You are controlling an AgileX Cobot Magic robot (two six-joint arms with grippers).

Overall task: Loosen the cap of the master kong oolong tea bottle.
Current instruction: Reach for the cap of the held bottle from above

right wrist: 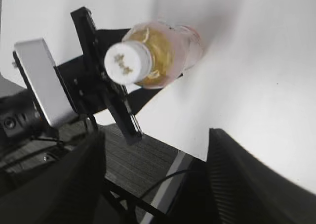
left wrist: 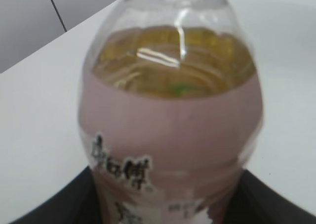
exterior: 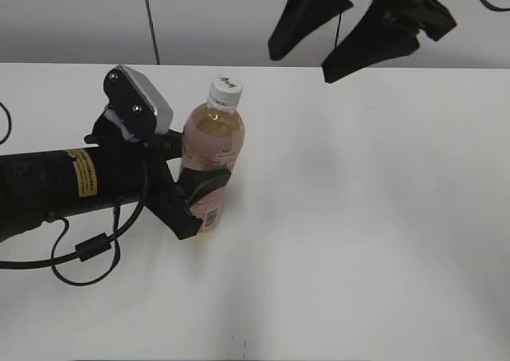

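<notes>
Bottle (exterior: 212, 158) is held tilted in the left pincer, top leaning right, left of centre in the exterior view. Clear plastic, amber tea filling it up to the shoulder, pink wrap label round the body w/ white text and a barcode low down near the base. Cap (exterior: 225, 91) sits on top: small, round, white, a dark mark on its face.

Left pincer (exterior: 203, 198) comes in from the left, arm lying low and roughly level over the surface, black fingers (exterior: 209, 184) wrapped round the lower half of the bottle, clamped on the label. Grey camera block sits on top of the wrist, just beside the bottle's shoulder. Cable (exterior: 84, 253) loops under the arm.

Left wrist view: bottle (left wrist: 170, 115) fills the shot, pink label blurred, dark characters w/ white edges low on it, tea line showing above the label, a small green spot visible thru the liquid. Dark finger edges at both bottom corners.

Right pincer (exterior: 331, 30) hangs high, up at the top right of the exterior view, spread wide, well apart from the bottle and holding nothing.

Right wrist view looks down on it: cap (right wrist: 127, 61) seen nearly face-on, mark in the middle, bottle (right wrist: 165, 53) tapering away beneath, left pincer (right wrist: 111, 98) gripping it, two dark fingertips (right wrist: 247, 179) wide in the foreground.
</notes>
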